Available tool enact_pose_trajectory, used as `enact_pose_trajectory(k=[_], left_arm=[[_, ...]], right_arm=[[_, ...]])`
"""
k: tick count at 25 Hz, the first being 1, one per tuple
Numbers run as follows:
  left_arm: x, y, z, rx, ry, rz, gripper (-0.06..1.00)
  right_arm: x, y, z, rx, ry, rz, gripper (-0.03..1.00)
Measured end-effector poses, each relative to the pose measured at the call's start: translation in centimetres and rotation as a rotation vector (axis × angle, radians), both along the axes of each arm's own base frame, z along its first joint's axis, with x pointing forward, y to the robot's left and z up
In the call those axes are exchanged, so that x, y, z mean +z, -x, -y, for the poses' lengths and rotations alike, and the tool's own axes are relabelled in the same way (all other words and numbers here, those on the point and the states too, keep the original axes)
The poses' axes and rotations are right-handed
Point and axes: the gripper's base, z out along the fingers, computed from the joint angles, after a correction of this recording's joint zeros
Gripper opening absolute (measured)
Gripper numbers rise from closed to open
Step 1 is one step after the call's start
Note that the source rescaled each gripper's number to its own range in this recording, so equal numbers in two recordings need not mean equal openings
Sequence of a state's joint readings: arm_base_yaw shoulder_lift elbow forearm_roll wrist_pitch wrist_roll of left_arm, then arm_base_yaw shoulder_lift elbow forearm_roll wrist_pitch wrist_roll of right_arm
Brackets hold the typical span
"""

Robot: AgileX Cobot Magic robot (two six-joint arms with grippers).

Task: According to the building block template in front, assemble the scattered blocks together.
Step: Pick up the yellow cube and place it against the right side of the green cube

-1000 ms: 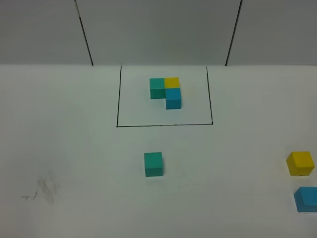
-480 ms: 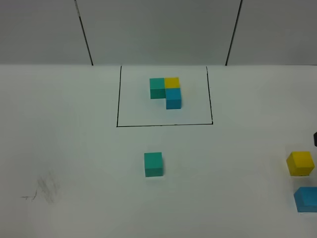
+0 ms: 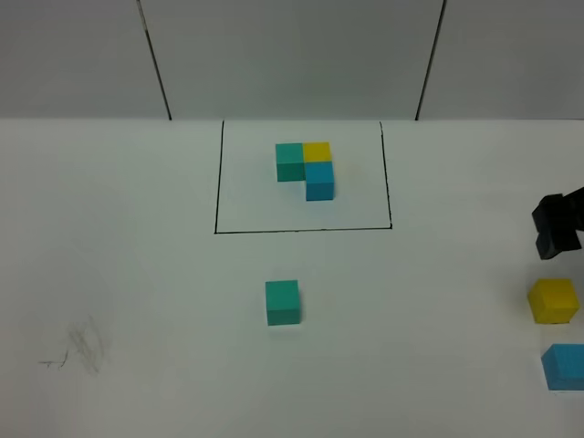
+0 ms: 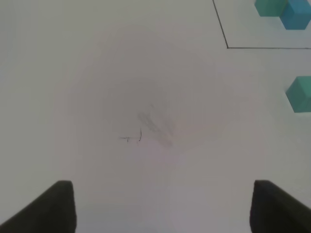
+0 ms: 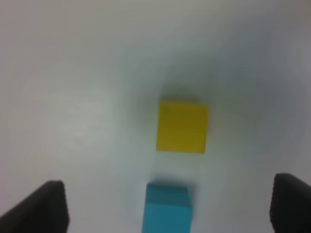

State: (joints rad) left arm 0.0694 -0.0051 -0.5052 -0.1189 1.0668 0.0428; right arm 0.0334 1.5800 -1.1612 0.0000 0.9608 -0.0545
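The template is an L of teal, yellow and blue cubes inside a black drawn rectangle at the far middle of the table. The loose teal cube sits in front of the frame; it also shows in the left wrist view. The loose yellow cube and light blue cube sit at the right edge. My right gripper hangs above and just behind the yellow cube, jaws wide open, with the blue cube beside it. My left gripper is open over bare table and out of the high view.
The white table carries a faint pencil smudge at the front left, also under the left gripper. A grey panelled wall stands behind the table.
My right gripper has come into the high view from the right edge, moving left above the yellow cube. The cubes have not moved.
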Motion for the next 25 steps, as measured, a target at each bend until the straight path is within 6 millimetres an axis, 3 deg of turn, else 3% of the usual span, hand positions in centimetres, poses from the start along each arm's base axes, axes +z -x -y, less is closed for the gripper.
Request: enact_pose_trajectory(k=[7, 14, 25], left_arm=[[0.0, 0.0, 0.0, 0.0, 0.0, 0.0, 0.59], [0.0, 0.0, 0.0, 0.0, 0.0, 0.0, 0.59], [0.0, 0.0, 0.0, 0.0, 0.0, 0.0, 0.59]], right_arm=[[-3.2, -1.8, 0.0, 0.015, 0.016, -0.056, 0.72], [-6.6, -3.1, 0.0, 0.017, 0.019, -0.106, 0.79], [-11.7, -4.5, 1.3, -0.019, 0.016, -0.177, 0.79]])
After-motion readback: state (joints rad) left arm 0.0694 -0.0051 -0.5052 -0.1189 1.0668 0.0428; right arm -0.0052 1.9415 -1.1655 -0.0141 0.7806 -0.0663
